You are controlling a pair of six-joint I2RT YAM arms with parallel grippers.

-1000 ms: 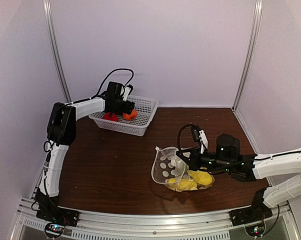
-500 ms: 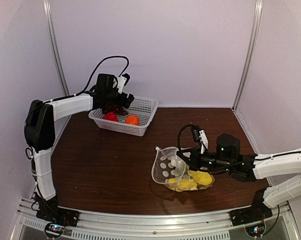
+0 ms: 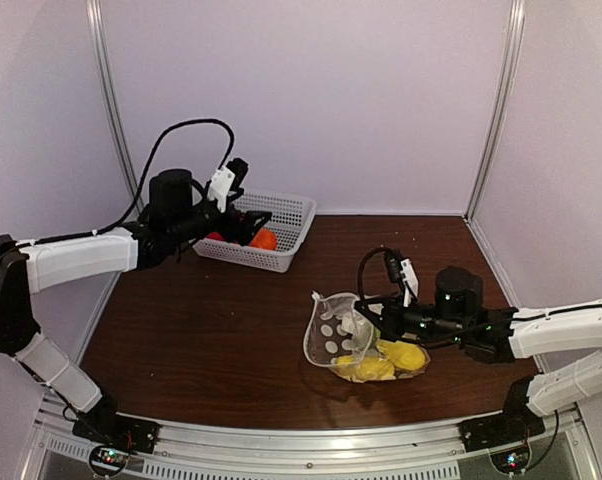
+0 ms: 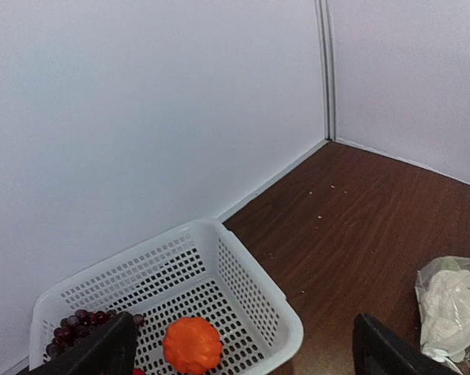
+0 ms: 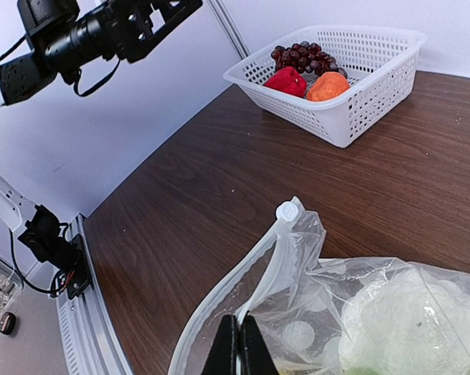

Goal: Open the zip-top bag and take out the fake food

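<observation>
The right gripper (image 5: 236, 344) clamps the bag (image 3: 331, 338) while the left gripper (image 3: 253, 224) hangs wide open, empty, by the far basket (image 3: 293, 212); the slick rim could slip free.

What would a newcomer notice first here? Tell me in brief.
The clear dotted zip-top bag lies near the front of the table, its mouth gaping, with yellow fake food inside and the right pincer shut on its rim. Next comes the white basket at the far left, holding grapes, a red piece and an orange piece, with the left pincer open near it.
</observation>
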